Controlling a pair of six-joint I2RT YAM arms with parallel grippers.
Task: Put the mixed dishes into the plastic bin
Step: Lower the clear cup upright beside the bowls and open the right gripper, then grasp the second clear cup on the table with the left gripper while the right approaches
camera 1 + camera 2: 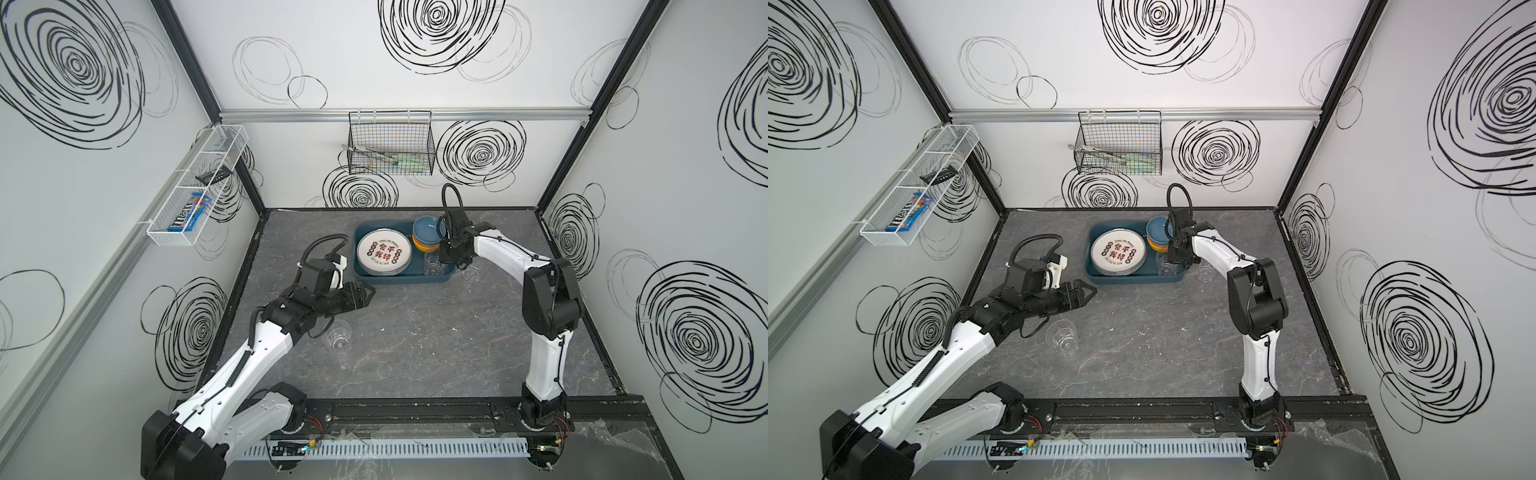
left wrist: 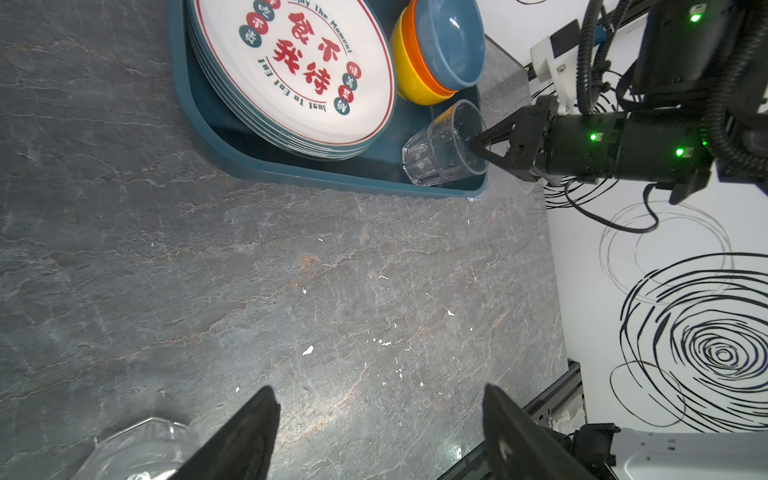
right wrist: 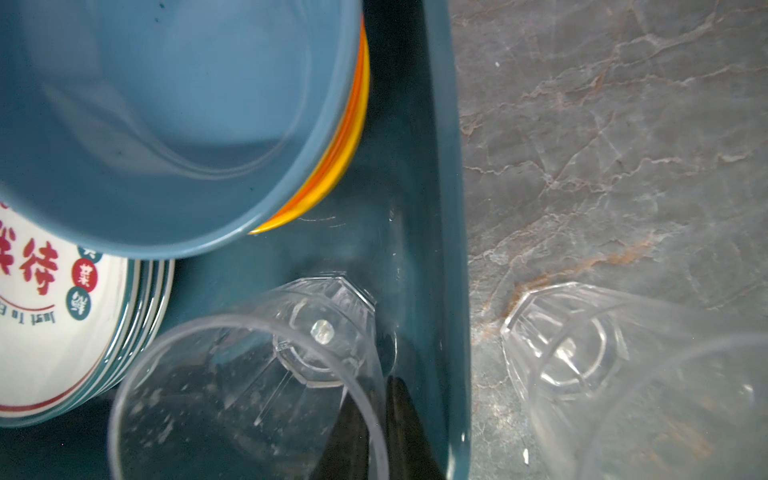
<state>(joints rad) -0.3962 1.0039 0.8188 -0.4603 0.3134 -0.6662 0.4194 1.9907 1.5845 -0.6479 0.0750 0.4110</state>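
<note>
We're at the set-down. The right gripper (image 2: 476, 146) is pinched narrow on the rim of a tumbler (image 2: 440, 153), one finger inside the glass and one outside. In a top view that tumbler (image 1: 433, 266) sits inside the bin (image 1: 399, 279), in its 4 o'clock corner. The plates (image 1: 384, 252) fill the bin's 9 o'clock half and the bowls (image 1: 426, 237) are stacked at 1 o'clock.

The tumbler looks upright, but we can't tell whether its base is flat on the bin floor. We'd settle it before letting go. We'd open only a little, enough to free the thin wall. Then we'd lift straight up, so the inside finger doesn't hook the rim and tip the glass against the bowls or the wall.

A second tumbler (image 1: 471, 272) stands on the table (image 1: 415, 353) just outside the bin's wall, at 3 o'clock from the one we hold. It's close, so any sideways swing on the way out could knock it.

The left gripper (image 2: 378, 390) is wide and empty. A third tumbler (image 1: 337, 338) waits near it at 7 o'clock.
</note>
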